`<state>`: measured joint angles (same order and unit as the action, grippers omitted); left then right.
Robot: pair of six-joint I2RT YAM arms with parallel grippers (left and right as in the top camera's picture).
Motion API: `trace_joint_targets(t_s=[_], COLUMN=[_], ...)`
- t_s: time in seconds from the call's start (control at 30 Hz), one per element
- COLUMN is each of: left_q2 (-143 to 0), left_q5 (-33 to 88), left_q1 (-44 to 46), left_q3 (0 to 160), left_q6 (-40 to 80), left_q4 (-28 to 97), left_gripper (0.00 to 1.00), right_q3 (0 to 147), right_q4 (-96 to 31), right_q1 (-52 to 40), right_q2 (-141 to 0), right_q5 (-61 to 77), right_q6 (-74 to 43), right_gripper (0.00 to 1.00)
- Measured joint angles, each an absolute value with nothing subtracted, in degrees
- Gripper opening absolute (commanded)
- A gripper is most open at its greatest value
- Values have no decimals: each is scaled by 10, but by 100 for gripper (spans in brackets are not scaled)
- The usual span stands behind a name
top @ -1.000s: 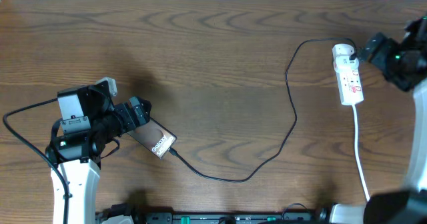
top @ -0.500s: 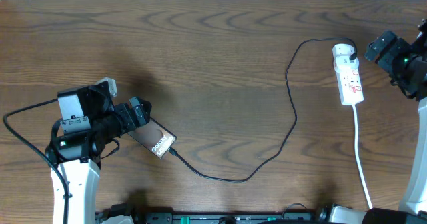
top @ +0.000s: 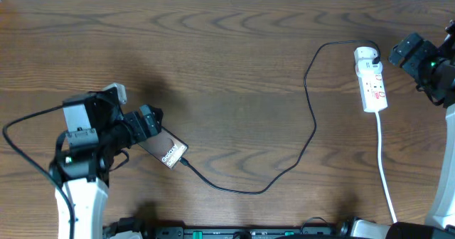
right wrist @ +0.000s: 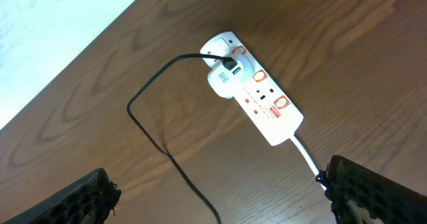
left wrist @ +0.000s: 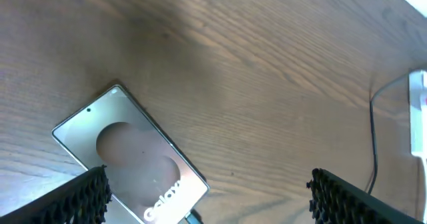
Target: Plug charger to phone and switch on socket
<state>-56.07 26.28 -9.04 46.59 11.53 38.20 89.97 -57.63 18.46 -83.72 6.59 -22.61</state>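
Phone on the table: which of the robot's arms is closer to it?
Left. The left end effector hangs open right over one end of the phone. The right end effector is far across the table, beside the socket.

In the overhead view, the right arm (top: 439,79) was drawn back toward the right edge of the frame, so that less of it was left showing in the lower right corner. The right gripper (top: 398,52) was carried slightly rightward with it. The left arm (top: 79,129) was shifted slightly downward at the lower left.
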Motion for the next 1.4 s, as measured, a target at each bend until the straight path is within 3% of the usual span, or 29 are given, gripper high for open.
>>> trace_joint_targets(t_s=[0.3,0.6,0.73,1.0,1.4], left_q2=[-391,-181,-98,-8,-7], left_q5=[103,49,63,97,97], left_q1=[58,72,52,3,-3], left_q3=[434,182,51,3,7], left_q6=[115,39,10,-7,-13], left_q4=[341,-66,-188,-6,4], left_gripper=[93,93,93,93,93], right_q3=[900,900,900,900,900], right_q4=[-576,-576,-577,-576,-576], right_q1=[185,185,185,185,185], right_q2=[-837,-837,-837,-837,-837], right_q5=[66,66,66,66,65], right_q6=[-226,-226,-226,-226,-226], right_gripper=[99,99,99,99,99])
